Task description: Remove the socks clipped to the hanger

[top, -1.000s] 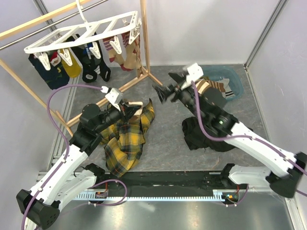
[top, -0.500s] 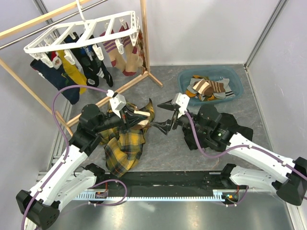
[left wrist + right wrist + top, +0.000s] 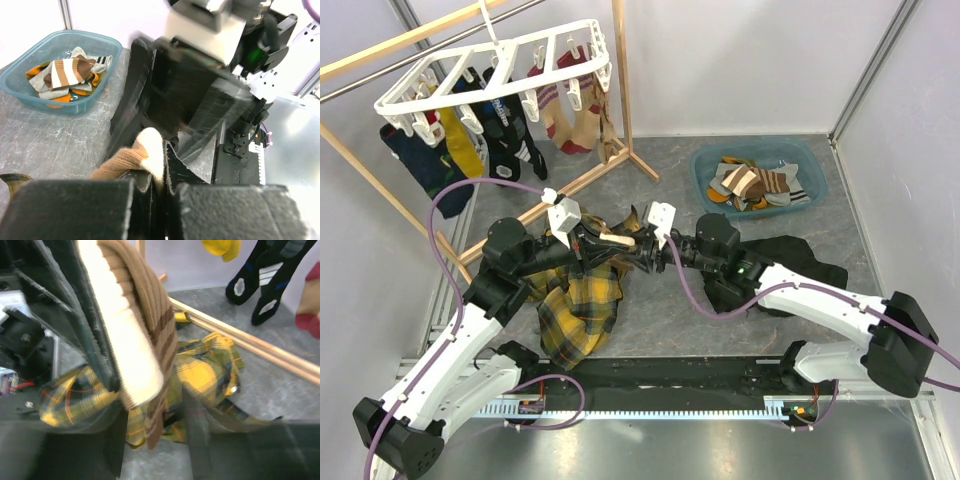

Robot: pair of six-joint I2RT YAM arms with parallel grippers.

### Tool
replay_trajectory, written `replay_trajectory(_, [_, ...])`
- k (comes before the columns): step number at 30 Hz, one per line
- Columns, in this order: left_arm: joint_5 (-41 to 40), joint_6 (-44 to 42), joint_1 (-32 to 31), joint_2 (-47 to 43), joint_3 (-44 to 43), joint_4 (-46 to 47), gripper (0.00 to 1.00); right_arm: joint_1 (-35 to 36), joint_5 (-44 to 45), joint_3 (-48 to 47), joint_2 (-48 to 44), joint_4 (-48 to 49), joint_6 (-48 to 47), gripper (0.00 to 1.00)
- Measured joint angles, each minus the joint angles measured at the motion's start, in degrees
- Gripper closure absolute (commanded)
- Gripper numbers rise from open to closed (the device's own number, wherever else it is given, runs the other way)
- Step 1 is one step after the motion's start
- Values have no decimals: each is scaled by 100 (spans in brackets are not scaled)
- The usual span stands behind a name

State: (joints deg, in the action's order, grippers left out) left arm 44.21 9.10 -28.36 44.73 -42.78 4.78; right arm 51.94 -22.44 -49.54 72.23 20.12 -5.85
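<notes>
My top camera sits high above and behind my arms. It looks down on the whole desk (image 3: 650, 320), from the near edge to the far corners. The camera on my left wrist looks past my left pincer (image 3: 160, 172) toward the right edge, very close up. The camera on my right wrist looks past my right pincer (image 3: 155, 440) toward the far left corner, very close too. All three see the brown sock (image 3: 130, 340). The top and left ones both see the blue tub (image 3: 30, 95).
</notes>
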Motion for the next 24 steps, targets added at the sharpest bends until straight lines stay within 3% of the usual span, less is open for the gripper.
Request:
replay_trajectory(1, [2,2,0,0,0,0,93,4,22,-15,70,20,-2,100])
replay_trajectory(4, [-11,9,0,0,0,2,68,15,271,-11,140,48,0,100])
replay_trajectory(5, [-15,24,0,0,0,0,50,15,428,-11,140,52,20,100])
replay_trajectory(7, [-55,33,0,0,-2,2,23,20,769,-11,120,44,52,100])
replay_trajectory(10, [-192,50,-2,-24,-2,-33,17,7,1276,-9,9,-125,144,100])
replay_trajectory(14, [-522,46,0,-149,0,-63,16,-190,2153,-13,-306,-544,216,100])
replay_trajectory(24, [-1283,42,0,-310,0,-105,16,-2483,3891,-767,-310,-1613,662,100])
